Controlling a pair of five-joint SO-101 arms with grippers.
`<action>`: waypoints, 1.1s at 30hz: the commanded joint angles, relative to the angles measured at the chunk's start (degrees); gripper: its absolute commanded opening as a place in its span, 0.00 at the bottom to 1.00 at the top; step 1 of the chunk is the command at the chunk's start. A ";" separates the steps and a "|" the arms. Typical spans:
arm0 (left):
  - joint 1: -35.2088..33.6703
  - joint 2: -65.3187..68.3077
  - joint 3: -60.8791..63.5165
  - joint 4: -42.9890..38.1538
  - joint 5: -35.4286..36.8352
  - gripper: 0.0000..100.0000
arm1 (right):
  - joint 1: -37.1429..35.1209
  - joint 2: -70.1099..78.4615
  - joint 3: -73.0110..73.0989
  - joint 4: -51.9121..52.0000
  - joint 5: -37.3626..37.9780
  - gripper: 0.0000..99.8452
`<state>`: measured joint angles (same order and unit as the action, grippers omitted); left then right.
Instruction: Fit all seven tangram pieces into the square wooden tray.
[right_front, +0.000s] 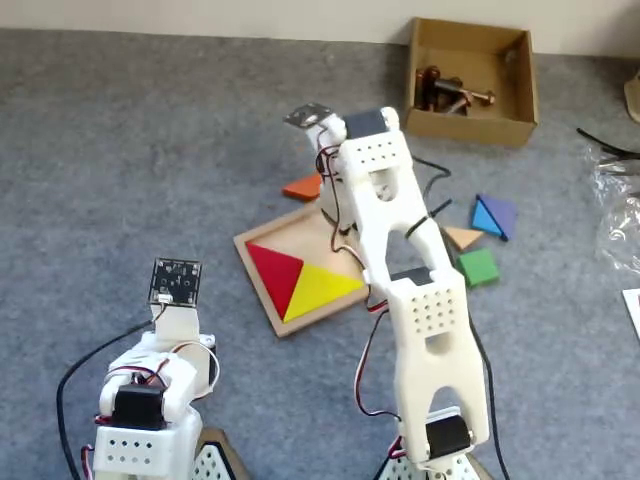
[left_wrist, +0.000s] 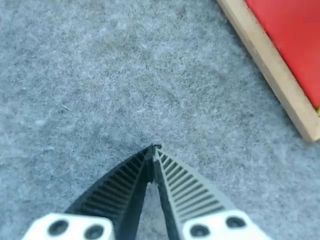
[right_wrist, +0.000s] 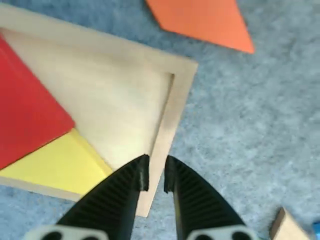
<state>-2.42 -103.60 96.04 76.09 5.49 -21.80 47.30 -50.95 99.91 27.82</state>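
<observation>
The square wooden tray (right_front: 256, 284) lies mid-table, holding a red triangle (right_front: 275, 270) and a yellow triangle (right_front: 322, 287). An orange piece (right_front: 303, 187) lies just beyond it. To its right are a blue triangle (right_front: 486, 216), a purple piece (right_front: 503, 211), a tan triangle (right_front: 462, 237) and a green square (right_front: 478, 267). My right gripper (right_wrist: 156, 174) hangs over the tray's rim (right_wrist: 176, 107), its fingers a narrow gap apart and holding nothing. My left gripper (left_wrist: 154, 148) is shut and empty over bare carpet, near the tray's edge (left_wrist: 270, 75).
A cardboard box (right_front: 470, 115) with small metal and wooden parts stands at the back right. Clear plastic wrapping (right_front: 620, 215) and a black cable lie at the right edge. Grey carpet covers the table, with open room on the left.
</observation>
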 joint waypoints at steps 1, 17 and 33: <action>0.92 -0.40 1.10 -0.18 0.35 0.01 | 1.45 0.40 1.01 0.84 -0.44 0.04; 0.92 -0.40 1.10 -0.18 0.35 0.01 | 1.54 0.75 -2.95 -2.68 -18.64 0.05; 0.92 -0.40 1.10 -0.18 0.35 0.01 | 0.66 0.75 -13.93 -3.12 -21.45 0.05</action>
<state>-2.42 -103.60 96.04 76.09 5.49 -20.66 49.76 -59.21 97.71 7.43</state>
